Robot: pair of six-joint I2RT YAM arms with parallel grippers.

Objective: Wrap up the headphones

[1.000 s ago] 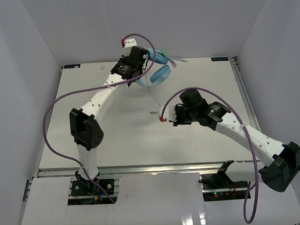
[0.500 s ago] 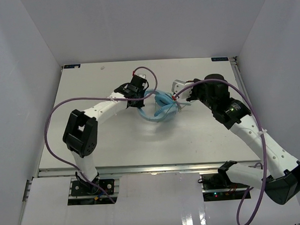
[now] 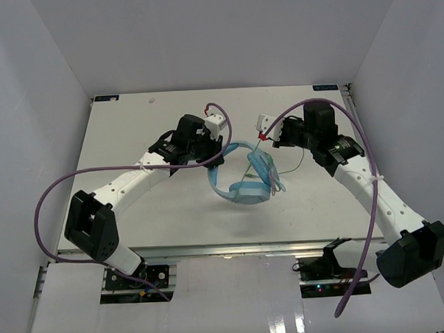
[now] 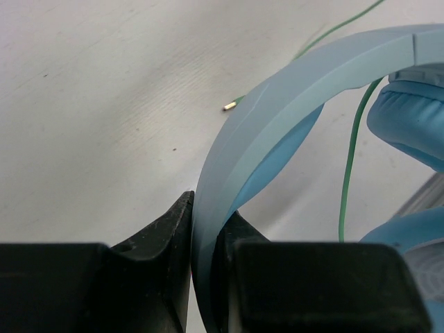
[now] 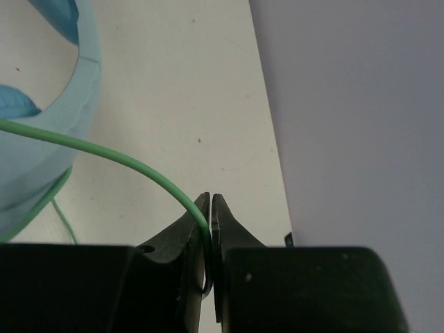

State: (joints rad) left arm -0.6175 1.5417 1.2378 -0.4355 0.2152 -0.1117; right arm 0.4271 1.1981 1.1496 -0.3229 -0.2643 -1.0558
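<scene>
Mid-table (image 3: 117,127), the headphones (image 3: 246,182): left claw (image 4: 206,229) clamped shut on the headband (image 4: 277,97), right claw (image 5: 210,225) pinching the green cord (image 5: 104,148). Best to hold gentle tension and circle the band evenly.

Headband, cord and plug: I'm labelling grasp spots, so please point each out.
headband (image 4: 277,94), left wrist view, middle of the pale blue arch.
cord (image 5: 104,152), right wrist view, midway along the green curve.
plug (image 4: 229,106), left wrist view, its metal tip.
</scene>
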